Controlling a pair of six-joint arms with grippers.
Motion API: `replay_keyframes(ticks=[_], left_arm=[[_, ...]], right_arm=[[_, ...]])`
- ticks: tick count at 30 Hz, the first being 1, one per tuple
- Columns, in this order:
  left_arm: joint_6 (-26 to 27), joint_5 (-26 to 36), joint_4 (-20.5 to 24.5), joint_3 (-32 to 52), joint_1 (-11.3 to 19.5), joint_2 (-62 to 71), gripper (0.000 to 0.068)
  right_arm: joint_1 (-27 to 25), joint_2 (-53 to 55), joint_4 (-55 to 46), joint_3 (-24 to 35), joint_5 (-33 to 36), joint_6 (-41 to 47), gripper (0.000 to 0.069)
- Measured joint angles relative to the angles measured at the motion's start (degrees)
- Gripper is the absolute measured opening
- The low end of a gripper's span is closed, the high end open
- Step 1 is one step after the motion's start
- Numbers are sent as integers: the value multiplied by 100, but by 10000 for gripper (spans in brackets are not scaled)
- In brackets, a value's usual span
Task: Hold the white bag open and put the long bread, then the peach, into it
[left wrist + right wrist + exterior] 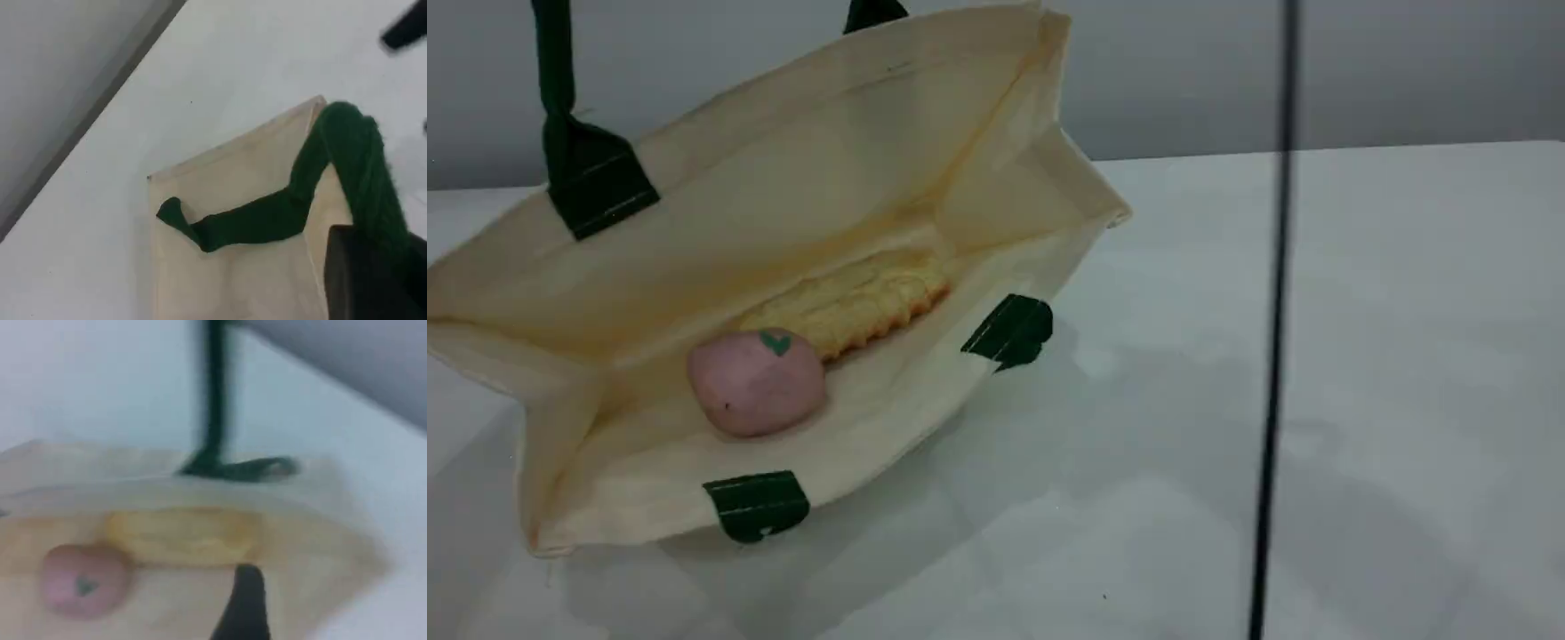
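The white bag lies on its side, mouth toward the scene camera, its upper wall pulled up by a dark green strap handle that runs out of the top of the view. Inside lie the long bread and, in front of it, the peach, both loose. In the left wrist view my left gripper is shut on the green strap handle above the bag. The right wrist view, blurred, looks into the bag at the bread and peach; one dark fingertip shows with nothing on it.
A thin black cable hangs down through the right half of the scene view. The white table ends at a grey wall behind. A dark blurred part sits at the top right of the left wrist view.
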Motion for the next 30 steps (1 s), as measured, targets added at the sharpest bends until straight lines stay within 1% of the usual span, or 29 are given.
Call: replay_keyframes(ticks=[6, 12, 16, 21, 23, 25, 30], left_arm=[[0, 0, 0, 0, 0, 0, 95], [21, 0, 0, 0, 0, 0, 95], [21, 0, 0, 0, 0, 0, 95], [21, 0, -5, 0, 0, 0, 100], [21, 0, -15, 0, 0, 0, 127], [21, -7, -49, 0, 0, 0, 178], [21, -18, -39, -6, 0, 0, 388]], right_arm=[[-971, -473, -311, 0, 191, 318, 586], [-1922, -496, -341, 0, 266, 464, 586], [-2231, -496, -341, 0, 250, 497, 586], [-2247, -492, -336, 0, 243, 497, 586], [-2247, -490, -336, 0, 243, 497, 586], [-2247, -490, -336, 0, 231, 497, 586], [-2247, -490, -392, 0, 237, 500, 586]])
